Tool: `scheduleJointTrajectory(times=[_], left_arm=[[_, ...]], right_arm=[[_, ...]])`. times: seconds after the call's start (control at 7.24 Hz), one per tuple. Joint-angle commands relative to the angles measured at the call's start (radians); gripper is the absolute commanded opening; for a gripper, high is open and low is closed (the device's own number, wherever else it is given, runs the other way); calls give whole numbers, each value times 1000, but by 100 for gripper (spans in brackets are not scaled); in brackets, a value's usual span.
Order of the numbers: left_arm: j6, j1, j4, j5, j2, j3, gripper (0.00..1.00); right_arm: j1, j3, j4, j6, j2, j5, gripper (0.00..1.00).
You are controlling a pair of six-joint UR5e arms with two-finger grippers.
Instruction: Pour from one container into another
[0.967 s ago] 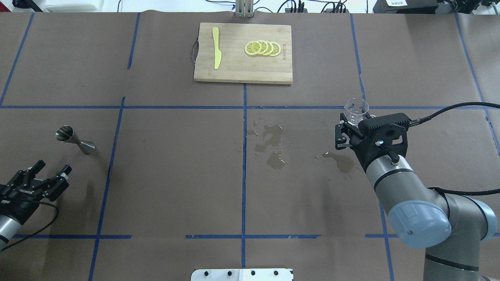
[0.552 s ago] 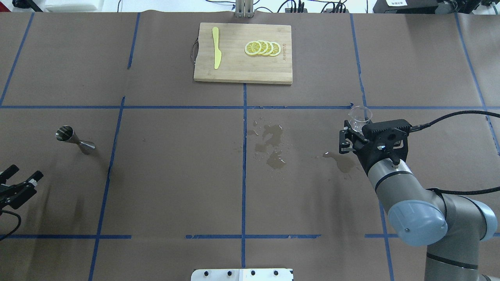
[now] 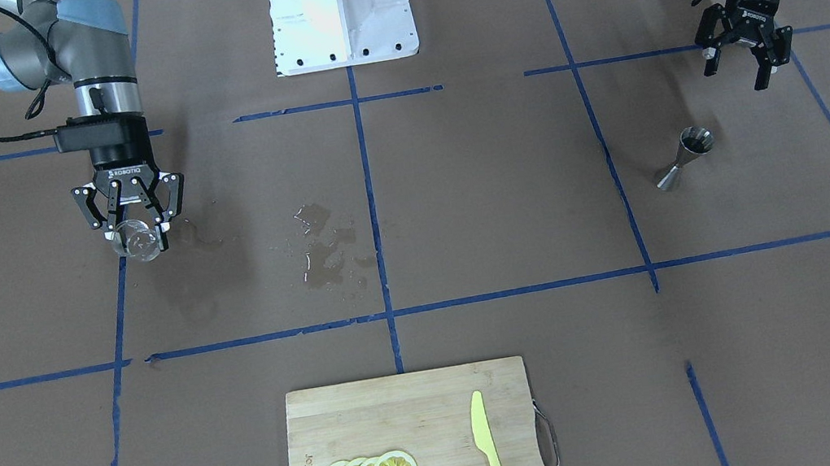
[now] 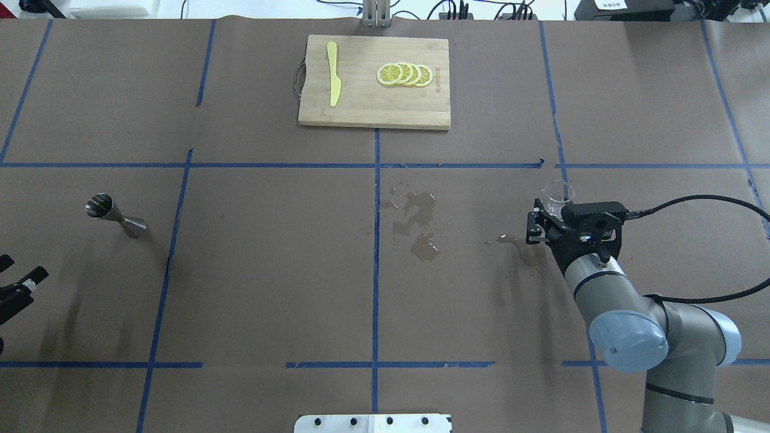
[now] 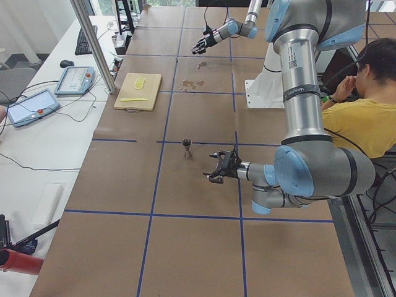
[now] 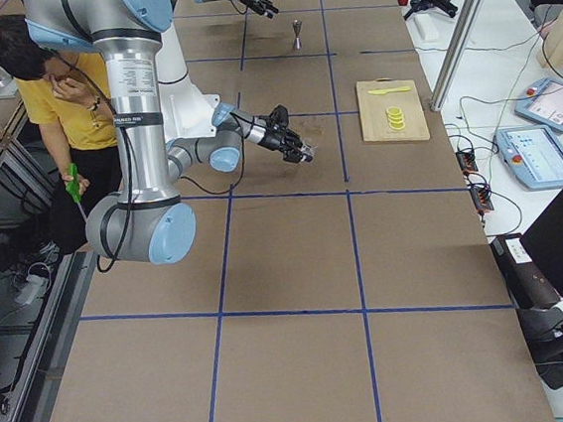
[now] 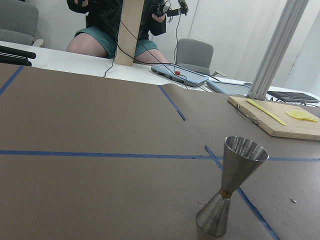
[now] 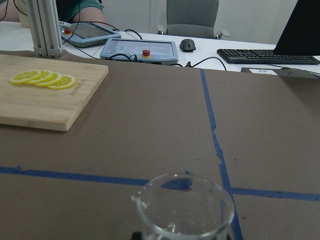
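Note:
A small clear glass tumbler (image 4: 557, 193) is held upright in my right gripper (image 4: 552, 207), whose fingers are shut on its lower part, right of the table's middle. From the front the glass (image 3: 139, 243) shows just below the gripper (image 3: 135, 229); its rim (image 8: 185, 207) fills the bottom of the right wrist view. The steel hourglass jigger (image 4: 114, 214) stands upright at the left, wide cup up, also close in the left wrist view (image 7: 232, 192). My left gripper (image 3: 735, 72) hangs open and empty, back from the jigger (image 3: 685, 158), at the overhead view's left edge (image 4: 21, 270).
Wet patches (image 4: 421, 225) darken the brown paper near the centre and beside the right gripper. At the far side lies a wooden cutting board (image 4: 361, 108) with lemon slices (image 4: 404, 74) and a yellow knife (image 4: 332, 73). A seated person (image 5: 365, 117) is behind the robot.
The right gripper has carried the glass back toward the robot and slightly right. The left gripper has withdrawn toward the left edge, farther from the jigger.

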Motion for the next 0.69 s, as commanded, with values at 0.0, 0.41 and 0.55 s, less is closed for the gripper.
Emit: scheduleJointTrajectory(times=[0.0,0.41,0.55], left_arm=[[8,-14,-2,-30,0,-4,99],[10,-14,-1,-34,-7,-4,99],[10,-14,-1,-33,-7,-4,99]], right_arm=[[-46,-107,119,-1,-1,-127,0],[-117,-140,151,35,-3,-220,0],[-122,-146,191,35,-16,-221,0]])
